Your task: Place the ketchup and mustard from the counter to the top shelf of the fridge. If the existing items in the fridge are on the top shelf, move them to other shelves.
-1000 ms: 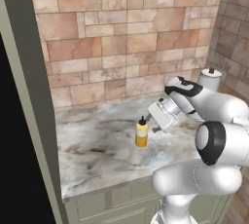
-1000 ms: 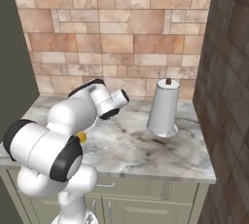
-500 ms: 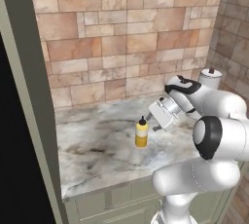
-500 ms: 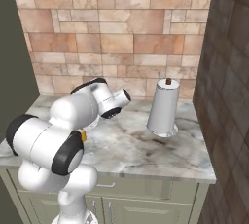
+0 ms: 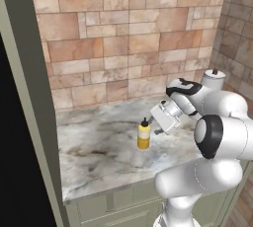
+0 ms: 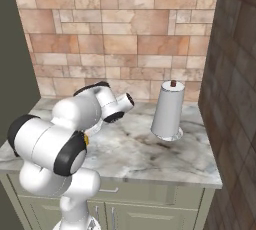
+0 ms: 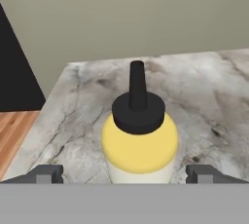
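1. The mustard (image 5: 144,135), a slim yellow plastic bottle with a black collar and a black pointed nozzle, stands upright on the counter (image 5: 99,152), a grey-white marbled stone slab over pale grey-green cabinets.
2. In the left base view the bottle sits near the middle of the slab, well away from the tiled wall and from the front edge.
3. The gripper (image 5: 159,122) of the white arm is just beside the bottle, on its right in that view, level with its upper half; the hand is tilted toward it.
4. In the hand view the mustard (image 7: 140,142) fills the centre, nozzle pointing up, and the two dark fingertips (image 7: 46,174) stand far apart, one on each side of the bottle's body.
5. The jaws are spread wide and neither fingertip touches the bottle; bare stone shows between each tip and the yellow body.
6. No label, brand or lettering can be read on the bottle: the yellow body has a broad whitish band around its middle.
7. In the right base view the arm's white links cover most of the bottle; only a small yellow sliver (image 6: 86,137) shows behind the elbow.
8. A tall pale grey cone-shaped canister with a dark knob (image 6: 169,109) stands on a round base at the right rear of the counter, well apart from the mustard; it carries no readable writing.
9. A wall of tan and pink stone tiles (image 5: 123,38) runs behind the counter.
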Controlling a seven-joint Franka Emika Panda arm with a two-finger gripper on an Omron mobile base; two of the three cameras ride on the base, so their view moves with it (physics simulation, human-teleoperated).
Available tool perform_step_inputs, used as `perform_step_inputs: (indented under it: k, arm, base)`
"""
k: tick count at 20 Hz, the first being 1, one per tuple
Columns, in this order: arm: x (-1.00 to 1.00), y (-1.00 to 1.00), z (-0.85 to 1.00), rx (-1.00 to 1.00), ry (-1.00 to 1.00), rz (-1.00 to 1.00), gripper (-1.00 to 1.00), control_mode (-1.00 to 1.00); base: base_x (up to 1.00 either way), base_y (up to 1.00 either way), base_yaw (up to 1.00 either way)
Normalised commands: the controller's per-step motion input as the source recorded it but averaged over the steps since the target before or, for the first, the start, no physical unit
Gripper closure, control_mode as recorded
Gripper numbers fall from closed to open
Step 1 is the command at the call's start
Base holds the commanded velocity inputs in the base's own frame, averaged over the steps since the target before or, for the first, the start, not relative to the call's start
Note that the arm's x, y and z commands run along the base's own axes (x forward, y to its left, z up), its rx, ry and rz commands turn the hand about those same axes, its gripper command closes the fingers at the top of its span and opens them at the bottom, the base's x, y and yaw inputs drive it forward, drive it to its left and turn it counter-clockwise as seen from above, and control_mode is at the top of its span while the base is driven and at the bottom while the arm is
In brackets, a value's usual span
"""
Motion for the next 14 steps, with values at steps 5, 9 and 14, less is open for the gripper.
perform_step_inputs:
  k: [5,9,14]
  arm:
    - [0.0,0.0,-0.02,0.0,0.0,0.0,-1.0,-1.0]
    - [0.0,0.06,0.0,0.0,0.0,0.0,-1.0,-1.0]
    - [0.0,0.25,0.0,0.0,0.0,0.0,-1.0,-1.0]
  base:
    - [0.0,0.0,0.0]
    - [0.0,0.0,0.0]
    - [0.0,0.0,0.0]
